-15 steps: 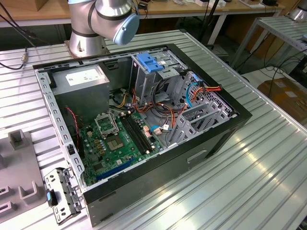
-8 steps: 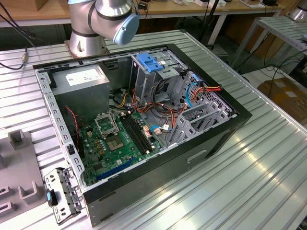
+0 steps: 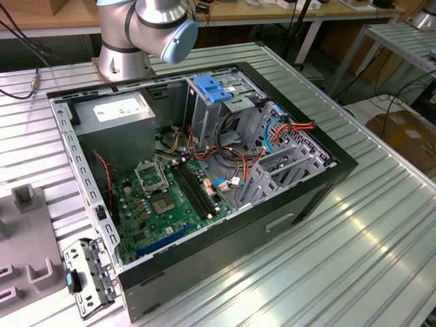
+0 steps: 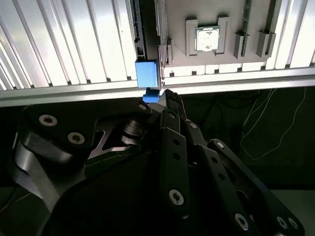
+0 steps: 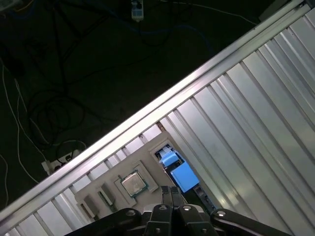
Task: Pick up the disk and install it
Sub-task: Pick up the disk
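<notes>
The gripper (image 4: 160, 94) hangs over the edge of the ribbed aluminium bench (image 4: 74, 44), directly above the disk (image 4: 146, 73), which stands on edge in a slot of a grey fixture plate (image 4: 177, 29) alongside a processor chip (image 4: 205, 39). In both wrist views the jaws look drawn together with no gap between them, their tips just beside the disk's bright blue carrier. They do not nip its edge.

In the exterior view, the open computer case (image 3: 238, 238) lies on the bench beside the arm (image 3: 160, 27).

The disk is likely stiff and dense for its size, so it should not flex in a grip. It is probably sensitive to knocks, and its dark metal faces look smooth enough to slip. The better hold appears to be across the two flat faces near the middle of its length, clear of the connector end. The thin blue side rails may bend under a hard squeeze.
</notes>
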You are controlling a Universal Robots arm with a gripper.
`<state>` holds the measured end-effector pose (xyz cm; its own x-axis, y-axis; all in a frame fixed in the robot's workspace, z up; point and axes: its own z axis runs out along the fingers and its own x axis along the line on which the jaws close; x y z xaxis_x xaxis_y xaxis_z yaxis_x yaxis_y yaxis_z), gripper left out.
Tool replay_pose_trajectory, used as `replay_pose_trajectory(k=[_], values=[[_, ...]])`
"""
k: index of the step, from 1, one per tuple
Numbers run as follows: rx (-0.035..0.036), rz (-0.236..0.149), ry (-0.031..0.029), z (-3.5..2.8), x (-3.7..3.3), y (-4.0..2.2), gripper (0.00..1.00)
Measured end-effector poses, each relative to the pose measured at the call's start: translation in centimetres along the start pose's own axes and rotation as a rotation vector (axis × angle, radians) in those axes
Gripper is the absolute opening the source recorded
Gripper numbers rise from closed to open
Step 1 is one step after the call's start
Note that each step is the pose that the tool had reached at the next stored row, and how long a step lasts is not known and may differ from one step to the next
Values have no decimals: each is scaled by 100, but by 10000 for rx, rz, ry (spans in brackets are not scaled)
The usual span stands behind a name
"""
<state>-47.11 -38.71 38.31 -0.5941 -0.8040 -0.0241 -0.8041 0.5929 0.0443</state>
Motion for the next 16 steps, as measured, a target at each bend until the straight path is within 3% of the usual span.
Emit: replay_pose_trajectory(k=[16], values=[[-2,-137,7,0,-1,-1,11]])
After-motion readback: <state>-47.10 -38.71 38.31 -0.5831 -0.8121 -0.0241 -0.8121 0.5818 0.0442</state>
